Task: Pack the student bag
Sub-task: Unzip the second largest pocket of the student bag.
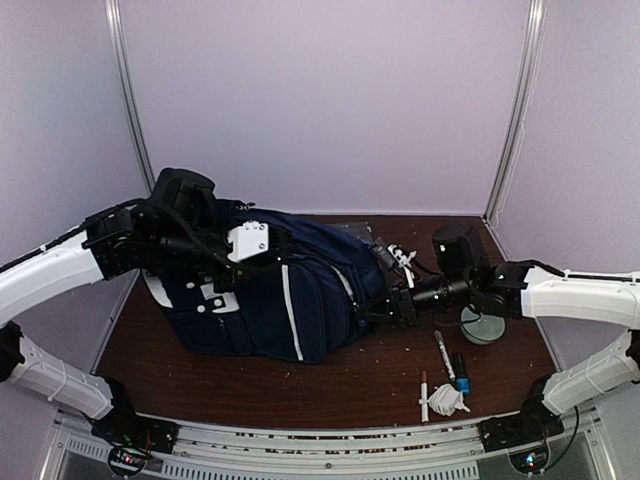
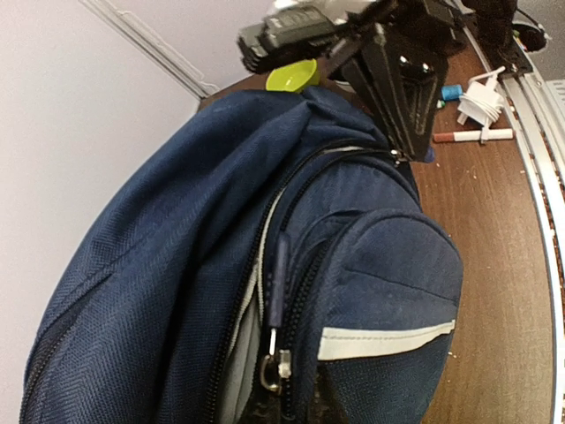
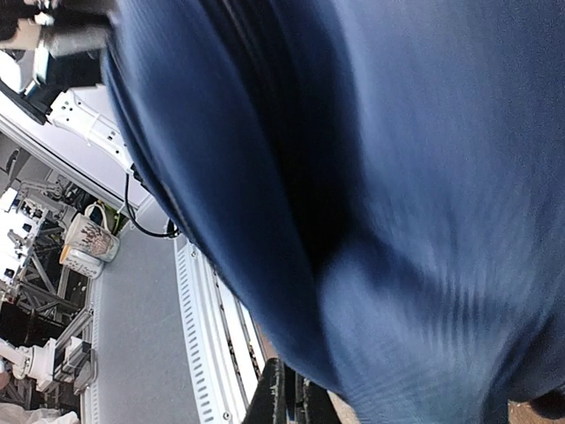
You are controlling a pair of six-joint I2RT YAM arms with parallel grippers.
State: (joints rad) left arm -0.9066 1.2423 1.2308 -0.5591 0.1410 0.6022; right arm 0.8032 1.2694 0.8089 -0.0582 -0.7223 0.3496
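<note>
On table (image 1: pixel 300 385), bulging twill student bag (image 1: pixel 300 290)

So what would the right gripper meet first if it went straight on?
The student bag: its navy fabric fills the view just ahead of the right gripper, probably touching the fingers; blur hides depth.

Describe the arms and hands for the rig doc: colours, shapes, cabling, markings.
Left arm and right arm: white tubular links between black joints, on black bases. Left hand and right hand are black; the right one's fingers taper to narrow wedges. A white camera block sits on the left wrist. Thin black cables run along the forearms. No markings legible.
</note>
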